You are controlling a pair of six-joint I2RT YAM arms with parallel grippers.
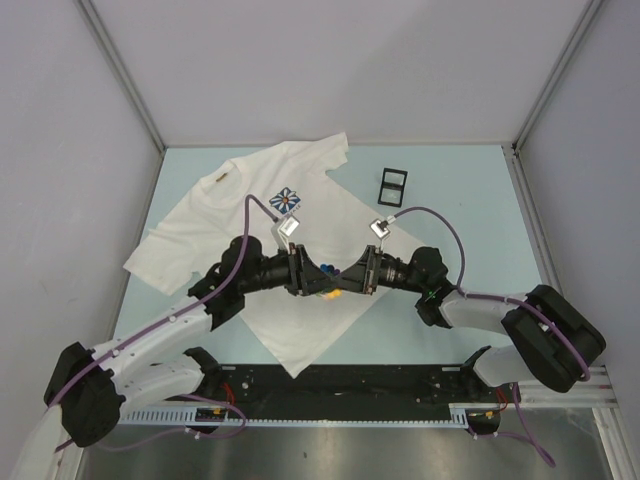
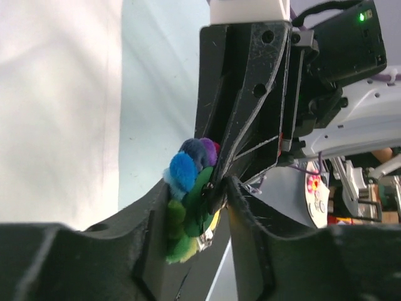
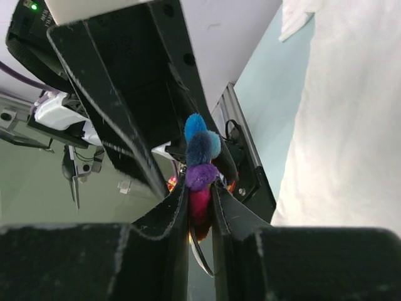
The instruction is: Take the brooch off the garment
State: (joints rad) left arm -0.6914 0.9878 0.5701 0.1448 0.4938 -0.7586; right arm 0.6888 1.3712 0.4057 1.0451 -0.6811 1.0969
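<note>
Brooch (image 3: 200, 153), a cluster of blue, purple, red and green pom-poms, was pinched by the right arm's tool, which met the left one tip to tip over the lower half of the garment (image 1: 200, 235). The left gripper (image 2: 218, 191) was partly open around the brooch's green end, and the right gripper (image 3: 200, 210) was clamped on its red end. From the right wrist the pom-poms ran in a column, blue farthest out and red between the fingers. The white T-shirt lay flat on the pale table (image 1: 450, 200), slanting from its collar at the far left towards the near edge. Its tan collar label (image 1: 222, 178) bore no legible writing. A blue-and-white flower emblem (image 1: 288, 200) marked the chest, and a small black frame (image 1: 393, 185) lay just beside the far sleeve.
</note>
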